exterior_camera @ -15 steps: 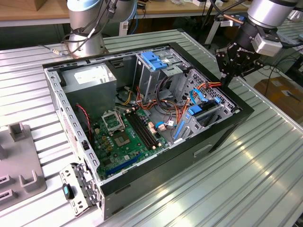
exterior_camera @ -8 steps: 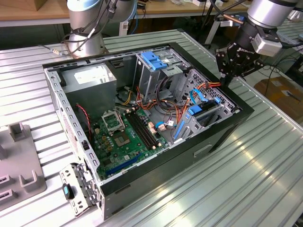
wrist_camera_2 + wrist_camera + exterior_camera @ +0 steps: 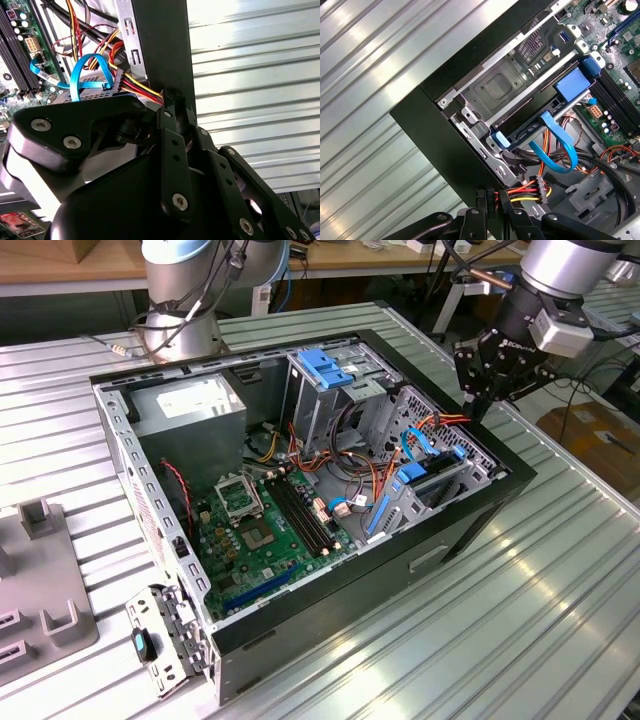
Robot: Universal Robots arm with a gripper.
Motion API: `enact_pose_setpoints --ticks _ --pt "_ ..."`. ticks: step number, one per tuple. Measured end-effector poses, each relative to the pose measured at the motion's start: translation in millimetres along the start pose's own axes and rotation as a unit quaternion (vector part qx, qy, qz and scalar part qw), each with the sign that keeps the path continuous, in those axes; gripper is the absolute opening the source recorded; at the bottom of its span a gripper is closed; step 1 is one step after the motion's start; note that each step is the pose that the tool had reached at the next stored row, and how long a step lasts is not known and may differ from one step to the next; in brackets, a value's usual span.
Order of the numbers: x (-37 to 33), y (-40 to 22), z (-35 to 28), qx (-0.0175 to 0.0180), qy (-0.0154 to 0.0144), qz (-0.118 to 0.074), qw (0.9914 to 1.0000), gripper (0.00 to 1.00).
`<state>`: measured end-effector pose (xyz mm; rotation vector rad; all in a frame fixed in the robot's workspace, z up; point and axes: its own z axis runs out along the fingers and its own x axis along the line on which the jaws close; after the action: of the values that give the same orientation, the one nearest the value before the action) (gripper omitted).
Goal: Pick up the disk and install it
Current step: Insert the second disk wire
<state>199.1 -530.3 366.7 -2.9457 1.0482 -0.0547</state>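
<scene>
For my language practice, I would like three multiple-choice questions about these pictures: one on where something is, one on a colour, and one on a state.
1. Where is the gripper in the exterior view?
A. Over the middle of the motherboard
B. Above the edge of the computer case on the exterior view's right
C. Above the table, away from the case

2. What colour is the flat curved cable in the first wrist view?
A. Green
B. White
C. Blue

3. In what state is the computer case?
A. Open, with its inside showing
B. Closed by a side panel
C. Standing upright

Answers:
1 B: it hangs at that edge, close to the red and yellow wires.
2 C: the looped band is bright blue.
3 A: the board and cables lie in plain view.
</scene>
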Motion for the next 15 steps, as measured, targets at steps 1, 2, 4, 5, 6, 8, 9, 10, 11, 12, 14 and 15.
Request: enact_pose_setpoints --ticks 1,2,4,5,6,8,9,10,11,12,14,15 --pt "0.8 -0.6 0.1 0.0 0.0 0.0 1.0 0.24" --pt "1.2 -1.0 0.1 -0.0002 0.0002 0.0 1.0 0.24" --pt "1.3 -1.1 0.1 -0.0003 0.0002 0.0 1.0 0.24" --pt "1.4 -1.0 0.1 -0.0003 0.0002 0.0 1.0 0.24" --pt "1.4 -1.0 0.2 -0.0003 0.0002 0.0 1.0 0.24" --pt "1.4 -1.0 0.1 -0.0003 0.0002 0.0 1.0 0.24" --pt "1.4 -1.0 0.2 -0.0003 0.0002 0.0 1.0 0.24" --pt "1.4 -1.0 0.2 -0.0002 0.0002 0.0 1.0 0.24" --pt "1.4 -1.0 0.2 -0.0003 0.0003 0.0 1.0 0.23" --pt "1.4 -1.0 0.2 -0.0003 0.0002 0.0 1.0 0.16" --pt "1.4 -1.0 0.3 -0.0003 0.0002 0.0 1.0 0.16" --pt "1.4 -1.0 0.3 -0.0003 0.0002 0.0 1.0 0.16"
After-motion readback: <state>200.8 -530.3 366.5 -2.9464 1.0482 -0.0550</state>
